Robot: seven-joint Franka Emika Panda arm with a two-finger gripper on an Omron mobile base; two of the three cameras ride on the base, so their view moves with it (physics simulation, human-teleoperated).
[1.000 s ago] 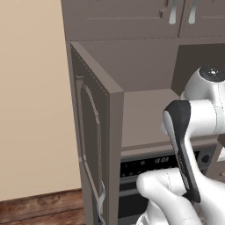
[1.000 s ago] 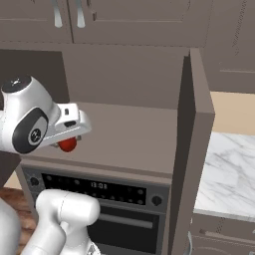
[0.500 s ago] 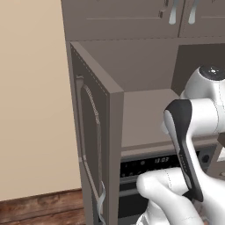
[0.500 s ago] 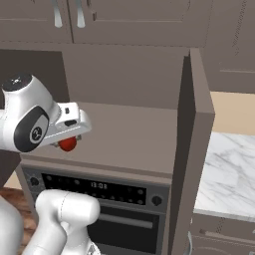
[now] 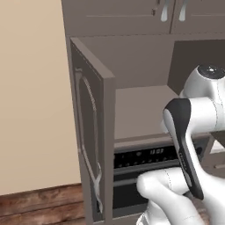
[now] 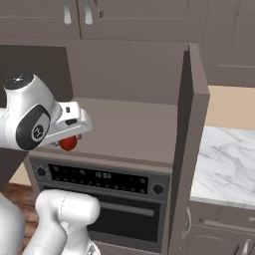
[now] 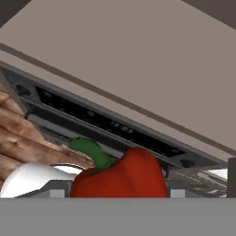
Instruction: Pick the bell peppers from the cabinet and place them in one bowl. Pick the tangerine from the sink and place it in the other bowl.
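The gripper [image 6: 68, 137] has a red pepper [image 7: 122, 177] between its fingers, jaws about half apart and closed on the fruit's sides; in the hand view the pepper sits right at the fingertips, green stem [image 7: 92, 153] pointing away up and to one side, so the grip looks to be across the body and not on the stem, which I judge the steadier hold for a glossy round thing; in the right base view the same pepper [image 6: 68, 143] peeps out red just under the hand.

Just below and beyond the pepper runs the front edge of the shelf [image 7: 138, 69], and under it the oven [image 6: 99, 177] with its lit display; the hand hangs at the shelf's lip and above it, which suits a pepper lifted clear of the board and carried outward, a judgement only; whether it touches the shelf I cannot tell.

Farther off, the cabinet [image 5: 132, 66] stands with its door [image 5: 90, 132] swung wide to the arm's left, edge on to the left base camera, leaving the niche open for the reach; the shelf behind the hand looks bare in both base views, though the arm [image 5: 184, 132] hides part of it, so the second pepper's place is unclear.

Farthest, to the right, lies a marble counter [image 6: 224, 159].
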